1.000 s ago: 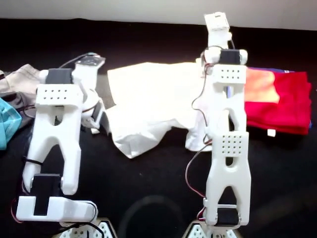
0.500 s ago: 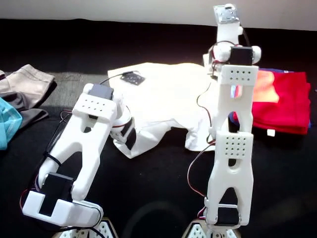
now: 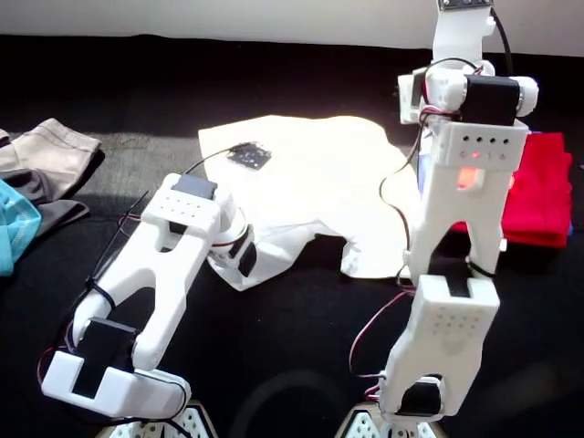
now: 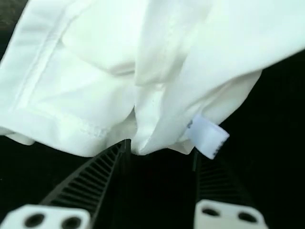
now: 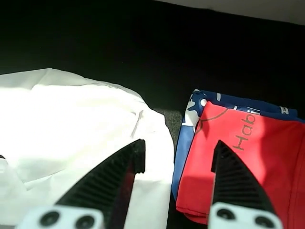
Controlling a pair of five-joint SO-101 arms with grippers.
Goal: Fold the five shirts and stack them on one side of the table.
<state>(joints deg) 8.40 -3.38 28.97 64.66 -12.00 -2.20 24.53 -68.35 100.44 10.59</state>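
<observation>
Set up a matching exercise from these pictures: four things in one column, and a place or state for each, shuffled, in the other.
Things:
1. white shirt
2. red shirt
3. teal garment
4. left gripper

Places or states:
A. at the left edge of the high view
B. folded, lying on top of a blue shirt
C. crumpled, in the middle of the high view
D. open, its fingertips at the white shirt's hem

Pairs: 1-C, 2-B, 3-A, 4-D
</observation>
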